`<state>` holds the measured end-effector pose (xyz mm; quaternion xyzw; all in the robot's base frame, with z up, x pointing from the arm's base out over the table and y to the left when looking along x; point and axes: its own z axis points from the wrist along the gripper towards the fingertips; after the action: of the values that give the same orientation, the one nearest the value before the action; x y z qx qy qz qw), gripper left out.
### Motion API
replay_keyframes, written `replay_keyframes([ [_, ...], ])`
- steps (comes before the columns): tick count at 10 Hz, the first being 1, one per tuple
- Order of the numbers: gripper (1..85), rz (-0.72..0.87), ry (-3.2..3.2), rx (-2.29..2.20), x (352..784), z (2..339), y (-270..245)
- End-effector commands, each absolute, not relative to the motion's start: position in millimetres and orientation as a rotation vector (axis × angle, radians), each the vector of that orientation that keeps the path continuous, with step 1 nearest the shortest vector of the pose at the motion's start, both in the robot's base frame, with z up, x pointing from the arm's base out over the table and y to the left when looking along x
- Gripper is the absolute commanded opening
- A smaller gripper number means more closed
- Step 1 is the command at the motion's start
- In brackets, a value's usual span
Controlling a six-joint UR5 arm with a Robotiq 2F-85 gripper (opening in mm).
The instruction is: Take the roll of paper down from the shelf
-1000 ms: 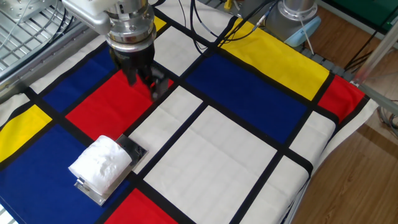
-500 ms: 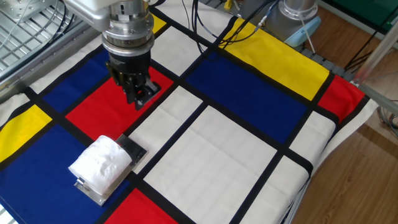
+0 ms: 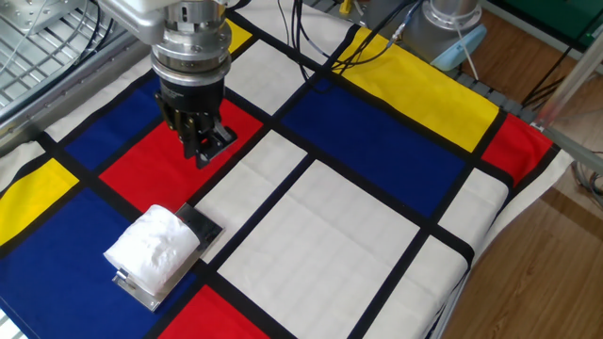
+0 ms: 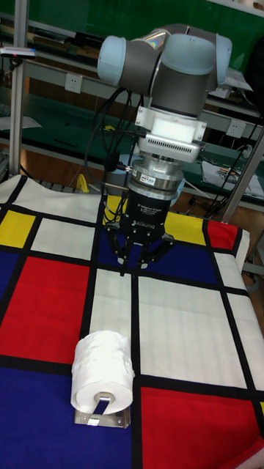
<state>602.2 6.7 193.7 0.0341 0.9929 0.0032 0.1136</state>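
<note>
The roll of paper [image 3: 155, 247] is white and bumpy and lies on its side on the shelf [image 3: 139, 291], a small silver metal stand at the front left of the cloth. A dark fitting of the shelf sticks out behind the roll. In the tall fixed view the roll of paper [image 4: 103, 366] shows its hollow core, with the shelf [image 4: 103, 419] under it. My gripper [image 3: 204, 147] hangs over the red square, behind and apart from the roll. It points down, open and holding nothing. The tall view shows the gripper [image 4: 138, 262] above and behind the roll.
A cloth of red, blue, yellow and white squares [image 3: 358, 235] covers the table. Black cables [image 3: 320, 47] lie at the back near the arm's base [image 3: 452, 28]. A wire rack [image 3: 38, 47] stands at the far left. The table's edge [image 3: 490, 245] drops off at the right.
The gripper has turned about its axis and shifted slightly left over the red square. The roll and the shelf have not moved.
</note>
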Motion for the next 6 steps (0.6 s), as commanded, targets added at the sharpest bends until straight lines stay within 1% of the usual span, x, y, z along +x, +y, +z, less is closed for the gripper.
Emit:
replay_keyframes([
  [1,28.3,0.002,2.912,0.118,602.0,194.8,4.2],
  [6,28.3,0.026,2.913,0.098,601.9,194.8,8.9],
])
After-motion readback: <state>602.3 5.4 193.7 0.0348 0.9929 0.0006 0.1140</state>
